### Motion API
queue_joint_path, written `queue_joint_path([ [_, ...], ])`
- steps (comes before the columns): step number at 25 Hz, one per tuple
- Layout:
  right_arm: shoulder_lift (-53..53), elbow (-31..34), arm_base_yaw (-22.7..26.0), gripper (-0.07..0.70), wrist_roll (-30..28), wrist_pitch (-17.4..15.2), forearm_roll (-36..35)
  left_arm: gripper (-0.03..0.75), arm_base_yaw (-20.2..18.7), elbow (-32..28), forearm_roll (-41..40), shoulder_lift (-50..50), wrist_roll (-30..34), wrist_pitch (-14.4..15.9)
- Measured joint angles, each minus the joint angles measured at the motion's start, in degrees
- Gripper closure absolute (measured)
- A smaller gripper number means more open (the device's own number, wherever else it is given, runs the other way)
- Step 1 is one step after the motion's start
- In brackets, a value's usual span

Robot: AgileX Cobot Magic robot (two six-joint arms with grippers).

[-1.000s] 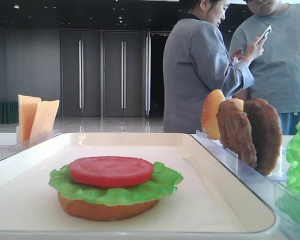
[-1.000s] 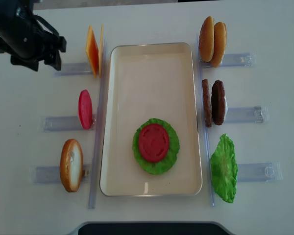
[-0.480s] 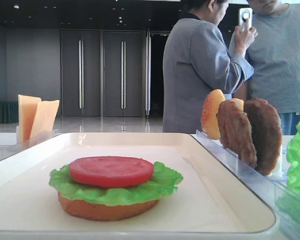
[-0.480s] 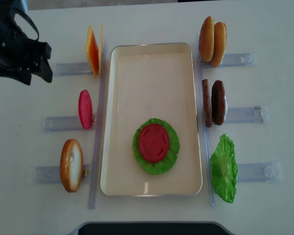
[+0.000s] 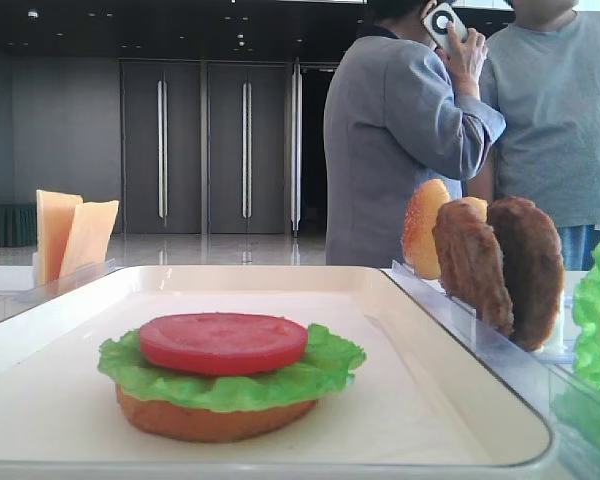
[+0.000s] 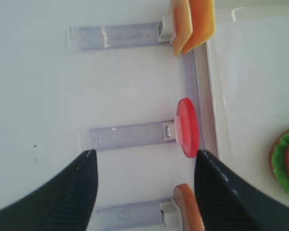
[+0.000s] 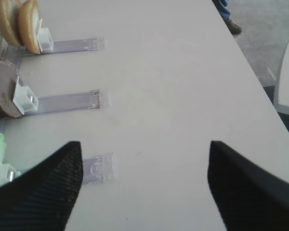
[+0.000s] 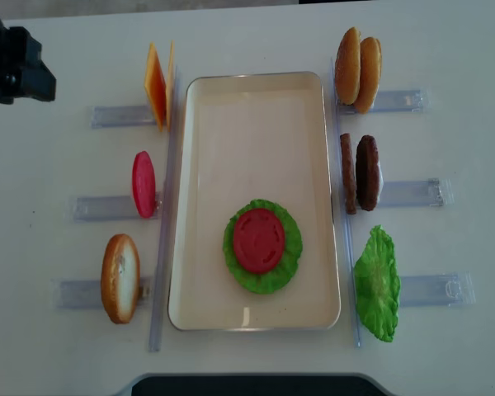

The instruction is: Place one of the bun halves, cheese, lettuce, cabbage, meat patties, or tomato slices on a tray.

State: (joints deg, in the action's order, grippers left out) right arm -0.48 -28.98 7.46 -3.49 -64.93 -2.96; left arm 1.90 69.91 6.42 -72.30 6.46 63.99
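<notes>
While the left claw (image 6: 143, 192) has drawn back to the desk's far-left corner, released and empty, a tomato slice (image 8: 258, 240) lies on lettuce (image 8: 262, 246) in the tray (image 8: 256, 115); this placement looks finished.

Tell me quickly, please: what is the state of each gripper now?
Left gripper: open, holding nothing, above the table near its far-left corner.
Right gripper: open, empty, over bare table.

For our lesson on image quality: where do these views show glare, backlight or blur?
Front exterior view: no doorway backlight, sharp red tomato slice. Overhead view: even light, faint glare on the cream rectangular tray rim. Wrist views: washed-out white table, blurred black jaws at the bottom edge.
</notes>
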Motion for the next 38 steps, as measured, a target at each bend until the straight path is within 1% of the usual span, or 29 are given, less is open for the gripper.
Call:
queue_joint_path([
  [2,0.00,0.00,0.00,0.118,0.00,0.00,-0.05,0.233,0.00,-1.46,0.28,3.74,1.07,0.00],
  [5,0.00,0.00,0.00,0.118,0.00,0.00,-0.05,0.233,0.00,-5.71,0.40,9.98,1.40,-0.19],
  [8,0.00,0.00,0.00,0.118,0.00,0.00,-0.05,0.233,0.00,-11.15,0.46,15.98,1.40,-0.71],
  [12,0.00,0.00,0.00,0.118,0.00,0.00,-0.05,0.233,0.00,-18.77,0.53,24.79,1.44,-2.60],
  [14,0.00,0.00,0.00,0.118,0.00,0.00,-0.05,0.239,0.00,-22.51,0.53,29.00,1.44,-3.07],
  [20,0.00,0.00,0.00,0.118,0.00,0.00,-0.05,0.251,0.00,-31.19,0.64,41.64,1.44,-3.26],
  [24,0.00,0.00,0.00,0.118,0.00,0.00,-0.05,0.251,0.00,-35.74,0.64,49.84,1.44,-3.26],
  [29,0.00,0.00,0.00,0.118,0.00,0.00,-0.05,0.251,0.00,-39.53,0.64,59.92,1.68,-3.43],
  [34,0.00,0.00,0.00,0.118,0.00,0.00,-0.05,0.251,0.00,-40.09,0.68,70.07,2.80,-3.53],
  [36,0.00,0.00,0.00,0.118,0.00,0.00,-0.05,0.251,0.00,-40.09,1.14,72.86,3.96,-3.10],
  [38,0.00,0.00,0.00,0.118,0.00,0.00,-0.05,0.251,0.00,-40.20,1.44,73.23,4.37,-1.72],
])
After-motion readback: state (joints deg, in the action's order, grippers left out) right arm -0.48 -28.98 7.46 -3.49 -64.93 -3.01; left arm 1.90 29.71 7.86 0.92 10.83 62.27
